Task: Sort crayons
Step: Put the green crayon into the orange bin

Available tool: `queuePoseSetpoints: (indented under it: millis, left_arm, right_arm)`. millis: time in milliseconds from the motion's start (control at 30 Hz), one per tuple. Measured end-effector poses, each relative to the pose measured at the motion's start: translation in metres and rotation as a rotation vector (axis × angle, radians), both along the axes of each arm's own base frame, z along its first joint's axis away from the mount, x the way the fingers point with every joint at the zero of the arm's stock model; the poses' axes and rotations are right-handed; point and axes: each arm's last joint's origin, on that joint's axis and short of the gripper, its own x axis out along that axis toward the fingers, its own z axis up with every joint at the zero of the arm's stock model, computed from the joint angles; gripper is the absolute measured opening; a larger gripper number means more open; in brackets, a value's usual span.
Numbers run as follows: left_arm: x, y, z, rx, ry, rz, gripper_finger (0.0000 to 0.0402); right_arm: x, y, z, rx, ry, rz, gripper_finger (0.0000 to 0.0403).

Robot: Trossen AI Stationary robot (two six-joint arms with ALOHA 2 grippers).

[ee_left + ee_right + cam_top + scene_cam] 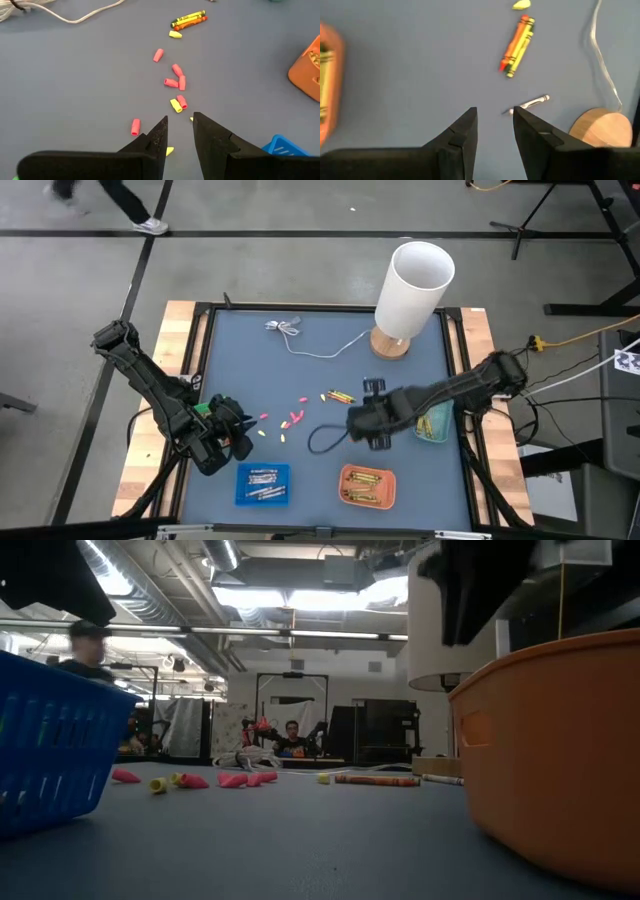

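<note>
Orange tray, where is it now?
In the high view, the orange plastic tray sits at the blue mat's near edge, right of the blue tray, below the right hand.

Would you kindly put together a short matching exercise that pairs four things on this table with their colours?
Things:
1. tray holding grey sticks
2. tray holding orange and yellow crayons
3. cable lying near the tall cylinder
4. short stubs scattered ahead of the left claw

Colours:
A. white
B. pink
C. blue
D. orange

Pairs: 1-C, 2-D, 3-A, 4-B
</note>
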Motion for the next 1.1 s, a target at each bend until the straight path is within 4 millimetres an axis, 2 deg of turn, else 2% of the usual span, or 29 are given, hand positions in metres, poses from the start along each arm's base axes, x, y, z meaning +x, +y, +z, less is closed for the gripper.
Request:
queuePoseSetpoints:
  millis: [100, 267, 433, 500, 567, 667, 967, 1100]
  left_arm:
    - [0.001, 0.000, 0.001, 0.007, -0.017, 0.005, 0.0077]
    - [0.001, 0.000, 0.001, 0.024, -0.046, 0.015, 0.0077]
    - [0.002, 0.000, 0.002, 0.020, -0.049, 0.015, 0.0077]
    - [0.002, 0.000, 0.002, 0.020, -0.049, 0.015, 0.0077]
    - [0.002, 0.000, 0.002, 0.018, -0.051, 0.015, 0.0077]
    - [0.002, -0.001, 0.002, 0.016, -0.054, 0.015, 0.0077]
    - [0.004, -0.002, 0.002, 0.026, -0.048, -0.016, 0.0077]
    - [0.004, -0.002, 0.002, 0.021, -0.053, -0.016, 0.0077]
  right_arm:
    - [-0.005, -0.028, -0.011, 0.026, -0.098, -0.047, 0.0124]
    - [0.007, -0.074, -0.036, 0.066, -0.304, -0.176, 0.0124]
    - [0.019, -0.110, -0.062, 0.099, -0.446, -0.277, 0.0124]
    - [0.018, -0.120, -0.074, 0.136, -0.434, -0.292, 0.0124]
    - [0.022, -0.126, -0.081, 0.192, -0.463, -0.290, 0.0124]
    - [0.022, -0.130, -0.095, 0.226, -0.407, -0.296, 0.0124]
    - [0.031, -0.129, -0.127, 0.246, -0.326, -0.292, 0.0124]
    - [0.033, -0.129, -0.133, 0.244, -0.312, -0.295, 0.0124]
